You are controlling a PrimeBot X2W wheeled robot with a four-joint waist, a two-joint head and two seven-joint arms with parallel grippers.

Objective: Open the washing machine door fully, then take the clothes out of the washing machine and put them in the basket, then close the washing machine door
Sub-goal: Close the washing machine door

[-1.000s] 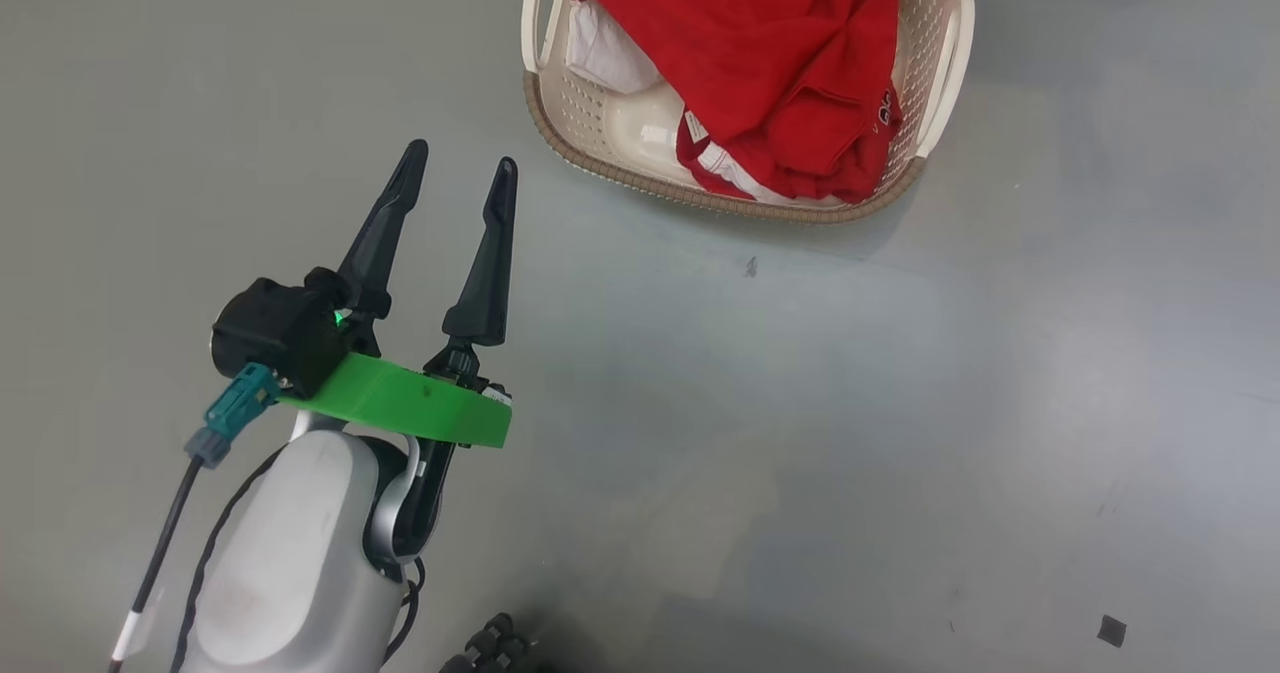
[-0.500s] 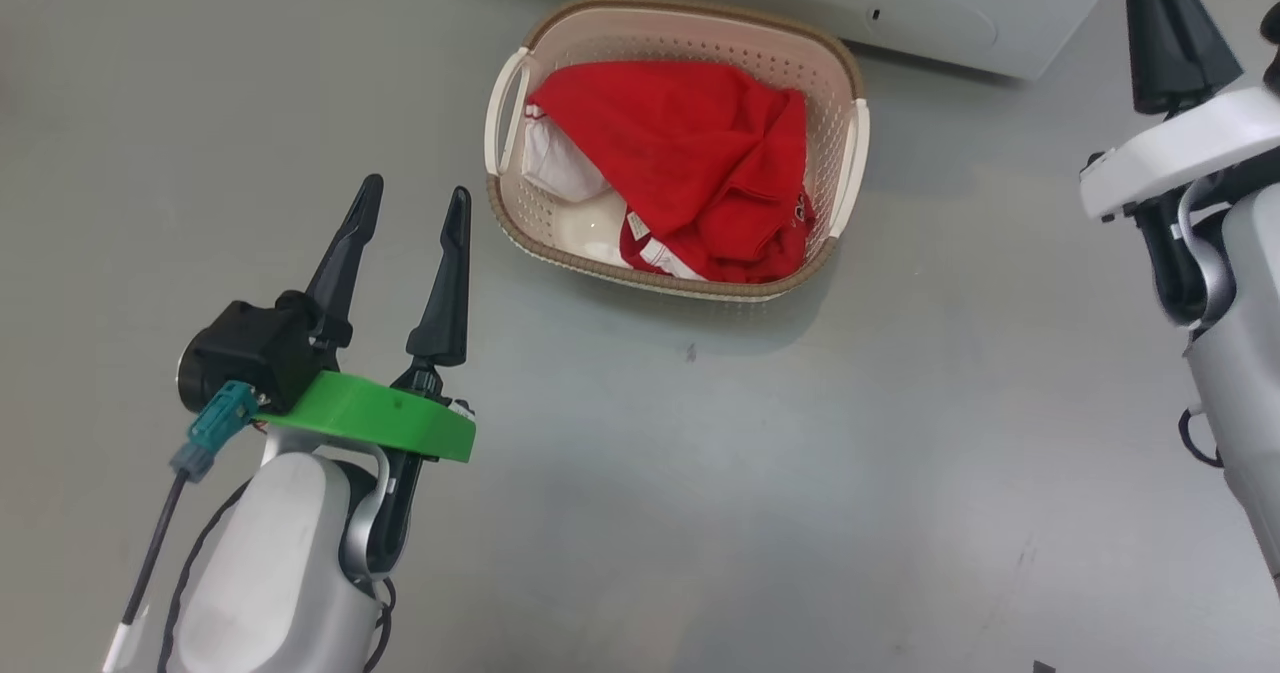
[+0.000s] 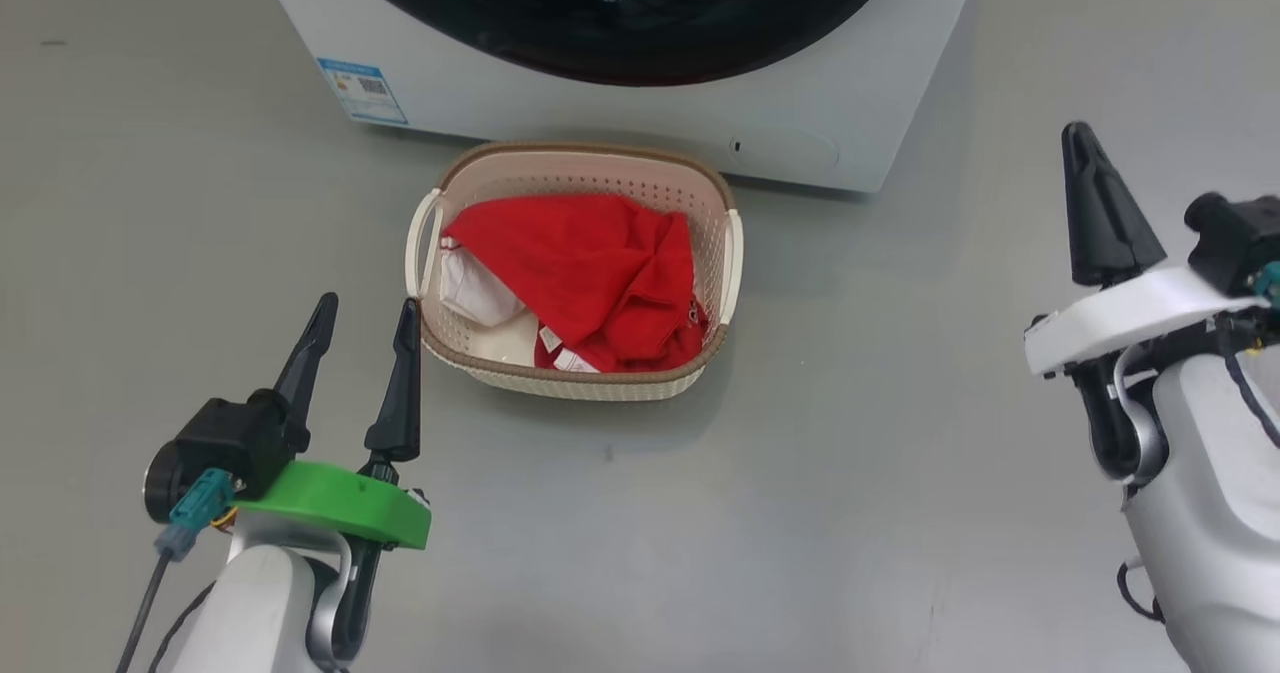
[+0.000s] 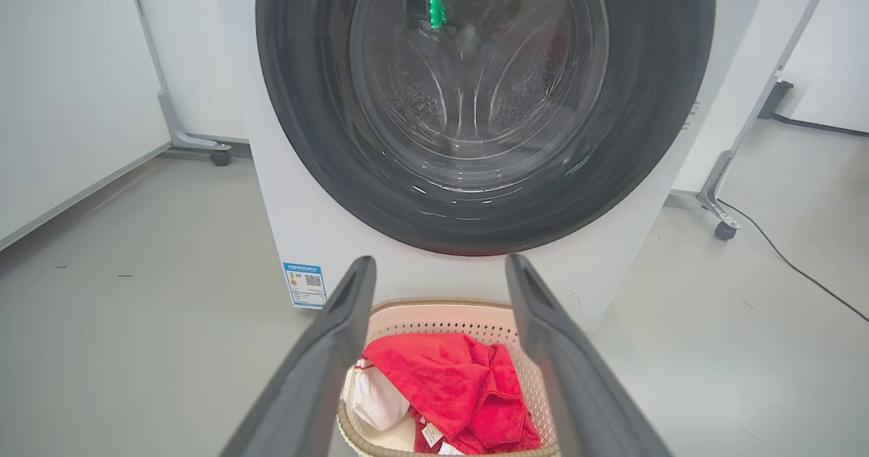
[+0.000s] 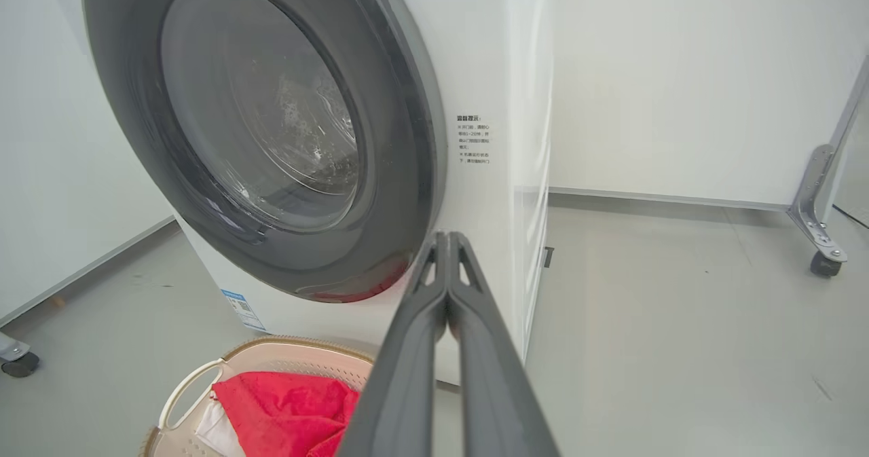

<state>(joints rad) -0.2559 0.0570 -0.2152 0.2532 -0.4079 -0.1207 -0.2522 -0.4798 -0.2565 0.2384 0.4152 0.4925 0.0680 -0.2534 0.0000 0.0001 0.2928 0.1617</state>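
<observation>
Red clothes (image 3: 580, 263) lay in the basket (image 3: 600, 381) just before the washing machine (image 3: 640, 113), its door (image 4: 305, 104) looking shut. Our left jaws stood apart, right jaws together; we judged one firm press would confirm the latch.

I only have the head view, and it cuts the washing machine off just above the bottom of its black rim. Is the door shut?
Observer: Yes. In the right wrist view the round, black-rimmed glass washing machine door lies flush against the big white front-loading washing machine.
Operator: Anything left in the drum?
Observer: Through the glass, the left wrist view gives bare perforated steel drum wall; the lowest part is hard to judge.
Operator: Is the right gripper holding anything?
Observer: No. In its wrist view the right gripper has its fingers pressed together, nothing between them.
</observation>
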